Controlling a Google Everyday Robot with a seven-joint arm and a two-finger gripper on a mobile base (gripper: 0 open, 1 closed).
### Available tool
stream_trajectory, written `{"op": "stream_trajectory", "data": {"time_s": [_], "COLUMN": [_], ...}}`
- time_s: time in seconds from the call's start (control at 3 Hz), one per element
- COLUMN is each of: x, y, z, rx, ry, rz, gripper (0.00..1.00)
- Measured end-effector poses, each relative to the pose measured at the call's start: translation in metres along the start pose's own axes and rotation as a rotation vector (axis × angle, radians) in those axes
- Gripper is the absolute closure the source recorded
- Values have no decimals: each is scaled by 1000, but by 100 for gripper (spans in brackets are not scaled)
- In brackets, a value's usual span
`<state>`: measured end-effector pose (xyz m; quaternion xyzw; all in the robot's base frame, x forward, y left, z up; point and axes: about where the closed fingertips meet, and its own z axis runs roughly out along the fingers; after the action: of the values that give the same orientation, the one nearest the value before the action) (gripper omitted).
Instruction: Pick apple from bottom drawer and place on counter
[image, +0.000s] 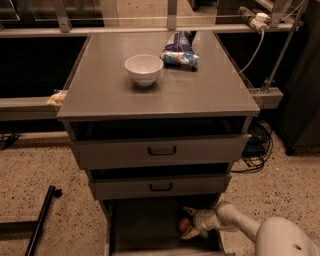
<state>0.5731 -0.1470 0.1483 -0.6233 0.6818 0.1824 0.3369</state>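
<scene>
Grey bottom drawer (145, 225), right side: apple (184, 226) sits on its floor. Gripper (190, 223) reaches in from the right, jaws spread wide, straddling it. Judged light, firm, smooth, roll-prone; grip across the widest middle.

A single white, smooth-shelled robot arm (250, 227) is seen entering from the lower right corner, where its bulky rounded segment (285, 241) is cut off by the edge of the view. From that segment a slimmer, pale forearm is extended leftward and slightly upward, and it is narrowed into a short wrist (210, 219). The cream-coloured two-finger gripper (189, 222) is held low, inside the right part of the deep grey metal bottom drawer (145, 225), and is pointed to the left, right at the small round red-orange apple (184, 226).
</scene>
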Motion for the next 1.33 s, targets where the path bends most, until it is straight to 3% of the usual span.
{"op": "stream_trajectory", "data": {"time_s": [1.0,1.33], "x": [3,-11], "y": [14,24], "z": [-10,-36], "rx": [-16,-31], "ry": [10,11], "rz": [39,50], "gripper": [96,100]}}
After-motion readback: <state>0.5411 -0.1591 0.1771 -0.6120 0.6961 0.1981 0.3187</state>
